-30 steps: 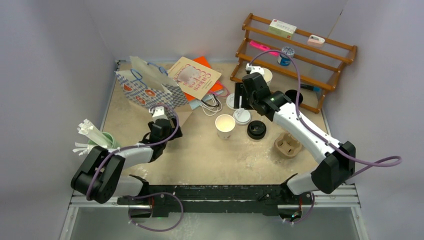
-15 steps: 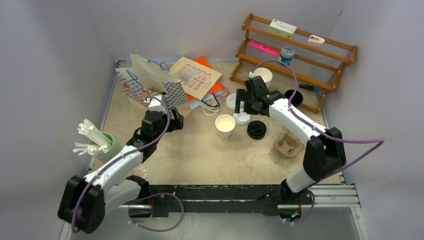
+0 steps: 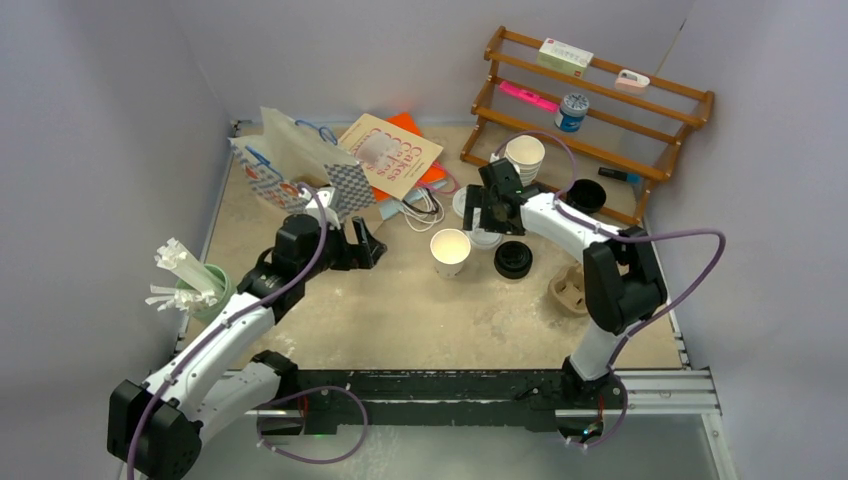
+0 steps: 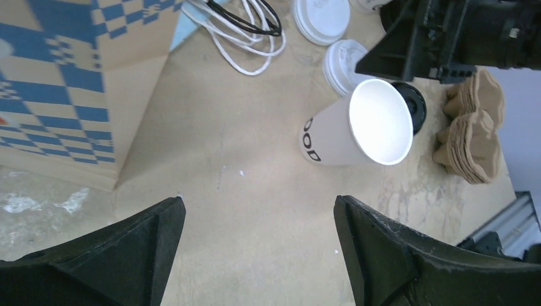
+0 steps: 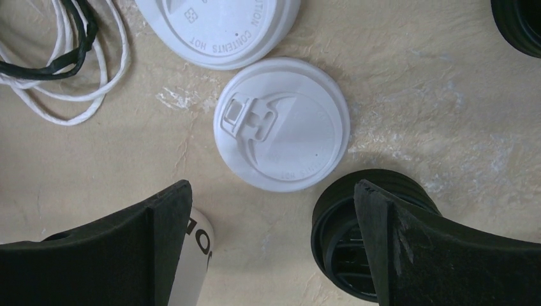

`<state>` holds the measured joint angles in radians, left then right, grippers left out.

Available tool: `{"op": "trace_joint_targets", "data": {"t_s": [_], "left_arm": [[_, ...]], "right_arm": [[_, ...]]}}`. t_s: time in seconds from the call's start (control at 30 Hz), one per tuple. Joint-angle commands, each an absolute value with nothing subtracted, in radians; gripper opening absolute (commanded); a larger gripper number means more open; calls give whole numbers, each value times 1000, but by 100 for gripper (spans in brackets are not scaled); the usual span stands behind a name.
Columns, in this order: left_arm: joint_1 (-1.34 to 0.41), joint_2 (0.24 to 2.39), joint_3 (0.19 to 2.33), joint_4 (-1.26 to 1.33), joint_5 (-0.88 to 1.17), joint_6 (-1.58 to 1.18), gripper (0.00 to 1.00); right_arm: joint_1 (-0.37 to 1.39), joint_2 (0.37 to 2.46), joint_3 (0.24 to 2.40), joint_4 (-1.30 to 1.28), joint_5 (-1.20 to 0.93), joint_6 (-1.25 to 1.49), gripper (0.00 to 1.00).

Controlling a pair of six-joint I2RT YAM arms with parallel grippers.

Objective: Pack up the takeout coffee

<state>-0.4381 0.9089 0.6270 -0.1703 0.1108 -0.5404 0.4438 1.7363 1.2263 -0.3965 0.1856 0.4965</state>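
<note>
A white paper cup (image 3: 450, 247) stands open, without a lid, mid-table; in the left wrist view this cup (image 4: 357, 124) lies ahead and to the right. A small white lid (image 5: 284, 127) lies flat just right of it, and a black lid (image 5: 363, 236) lies upside down in front of that. My right gripper (image 5: 273, 186) hangs open above the white lid, one finger over the cup's side, the other over the black lid. My left gripper (image 4: 258, 204) is open over bare table left of the cup. A black cup (image 3: 585, 195) sits by the rack.
A blue-checked paper bag (image 3: 290, 170) stands back left beside a booklet (image 3: 390, 152) and loose cords (image 3: 425, 208). More white lids (image 5: 217, 25), a stack of white cups (image 3: 524, 155), a wooden rack (image 3: 590, 110), a cardboard carrier (image 3: 575, 290) and a green cup of stirrers (image 3: 195, 285) surround the work area.
My left arm has stretched out toward the table's middle and its jaws have spread wider. My right gripper has opened and come down over the small white lid.
</note>
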Motion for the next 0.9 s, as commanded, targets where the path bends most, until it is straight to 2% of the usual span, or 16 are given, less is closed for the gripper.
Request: {"op": "trace_joint_targets", "data": {"t_s": [0.0, 0.47, 0.77, 0.87], "left_arm": [[-443, 912, 715, -180, 220, -524, 92], [-451, 917, 741, -181, 248, -487, 90], [-451, 917, 761, -208, 240, -471, 89], [-451, 914, 766, -213, 239, -466, 89]], "right_arm": [[439, 1754, 1217, -324, 215, 535, 97], [439, 1818, 1216, -289, 337, 572, 85], [439, 1854, 1220, -274, 311, 572, 83], [439, 1855, 1218, -262, 300, 568, 86]]}}
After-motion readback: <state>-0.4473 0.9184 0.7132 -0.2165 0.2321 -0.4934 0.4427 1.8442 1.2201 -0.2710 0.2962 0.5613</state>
